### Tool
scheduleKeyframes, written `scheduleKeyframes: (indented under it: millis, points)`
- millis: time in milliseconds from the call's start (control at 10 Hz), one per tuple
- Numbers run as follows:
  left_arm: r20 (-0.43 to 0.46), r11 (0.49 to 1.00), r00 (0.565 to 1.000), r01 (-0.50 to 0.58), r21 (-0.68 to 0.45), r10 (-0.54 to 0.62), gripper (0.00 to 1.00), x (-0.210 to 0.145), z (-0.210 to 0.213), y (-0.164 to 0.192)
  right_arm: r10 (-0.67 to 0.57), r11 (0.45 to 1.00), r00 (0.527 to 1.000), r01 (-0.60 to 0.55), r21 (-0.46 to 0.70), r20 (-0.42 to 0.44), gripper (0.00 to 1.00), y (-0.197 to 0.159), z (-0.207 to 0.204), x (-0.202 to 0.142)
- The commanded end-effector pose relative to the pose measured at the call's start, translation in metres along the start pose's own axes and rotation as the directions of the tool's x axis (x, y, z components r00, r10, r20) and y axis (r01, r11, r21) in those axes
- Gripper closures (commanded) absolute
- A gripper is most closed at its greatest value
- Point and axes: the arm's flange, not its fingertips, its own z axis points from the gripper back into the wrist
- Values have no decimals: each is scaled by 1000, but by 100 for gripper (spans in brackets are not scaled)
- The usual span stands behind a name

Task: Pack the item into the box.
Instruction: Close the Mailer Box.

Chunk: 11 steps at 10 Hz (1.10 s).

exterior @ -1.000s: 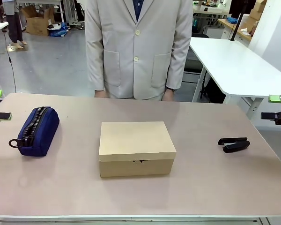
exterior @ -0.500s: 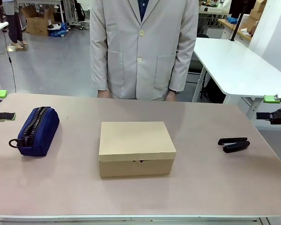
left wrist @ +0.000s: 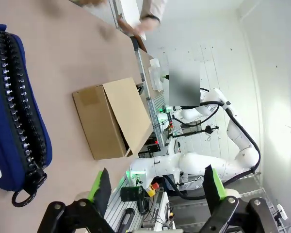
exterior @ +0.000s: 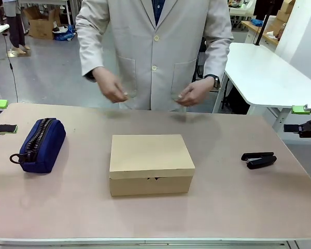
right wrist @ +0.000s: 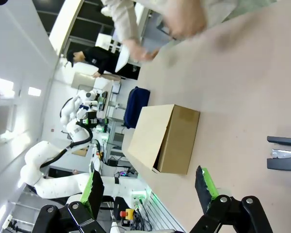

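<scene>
One shallow rectangular brown cardboard box (exterior: 151,163) sits shut at the middle of the matte pinkish-brown table (exterior: 223,207), its flat lid down and a small notch at the near front wall. One padded navy fabric zip pouch (exterior: 40,144), rounded and soft, with a dark zipper along its top and a ring pull at its near end, lies well to the left of the box. One black hard-shelled stapler (exterior: 258,160) lies well to the right of the box, near the table's right edge.

One person in a pale grey buttoned jacket stands at the far side, with two hands raised over the far edge of the table: one hand (exterior: 111,85) beyond the left end of the box and the other hand (exterior: 194,92) beyond its right end, both motion-blurred; whether either holds anything cannot be told. The yellow knife cannot be made out in any view.

Two grippers are present. The left gripper (exterior: 1,116) hangs at the left edge of the table, just left of the pouch, well apart from the box; in its wrist view the green-padded fingers (left wrist: 101,186) stand wide apart with nothing between them. The right gripper (exterior: 304,119) hangs beyond the right edge, far of the stapler, well apart from the box; its fingers (right wrist: 204,188) also stand spread and empty
</scene>
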Motion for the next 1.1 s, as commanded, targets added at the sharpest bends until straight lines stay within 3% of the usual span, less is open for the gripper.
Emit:
scheduleKeyframes:
  millis: [0,1000]
  points:
    - [4,1000,1000,10,10,-10,0,0,0,-3,3,1000,1000,-3,1,-4,0,2,1,0]
    - [4,1000,1000,10,10,-10,0,0,0,-3,3,1000,1000,-3,1,-4,0,2,1,0]
